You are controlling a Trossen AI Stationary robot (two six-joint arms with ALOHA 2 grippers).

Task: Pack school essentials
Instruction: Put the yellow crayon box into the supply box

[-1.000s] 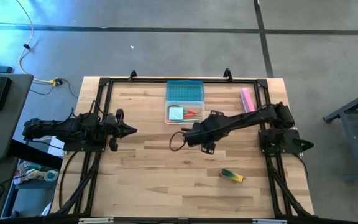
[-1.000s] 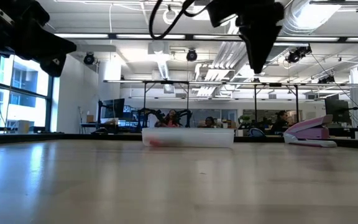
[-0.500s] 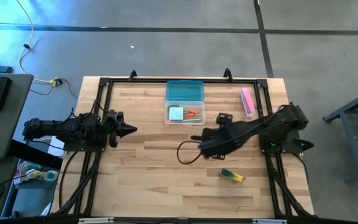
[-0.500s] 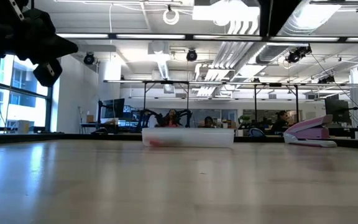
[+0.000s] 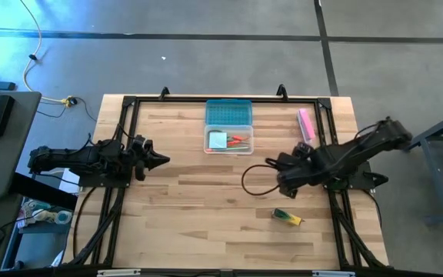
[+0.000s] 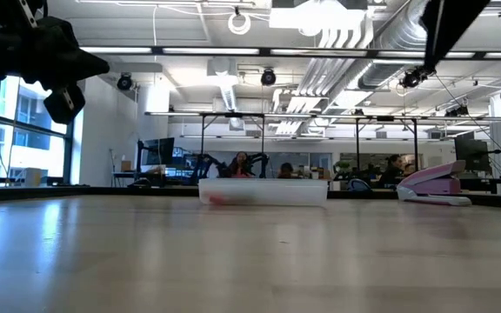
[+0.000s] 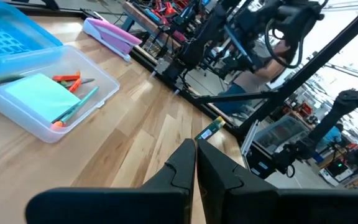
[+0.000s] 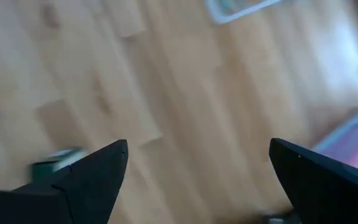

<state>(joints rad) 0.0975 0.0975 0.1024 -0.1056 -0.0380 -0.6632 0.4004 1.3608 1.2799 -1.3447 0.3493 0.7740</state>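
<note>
A clear plastic box (image 5: 228,140) sits on the table toward its far edge, its blue lid (image 5: 228,112) lying open behind it. Inside lie a light-blue note pad (image 7: 39,94), red and orange pens (image 7: 67,79) and a green pink-tipped pencil (image 7: 76,109). The yellow-green crayon pack (image 5: 287,218) lies flat on the table near the right side. My right gripper (image 5: 283,181) hovers open above the table, just beyond the pack (image 8: 55,160) on its far side. My left gripper (image 5: 164,160) waits shut at the left, off the table surface (image 7: 195,163).
A pink stapler lies near the far right corner and shows in the low view as a stapler. A black cable loop (image 5: 256,181) hangs from the right arm. Bare wood (image 5: 198,208) spreads across the middle and near side.
My right arm has swung from beside the box toward the table's right and near side, ending close to the crayon pack. In the low view it has risen out of the picture's centre. The box and the pack have stayed put.
</note>
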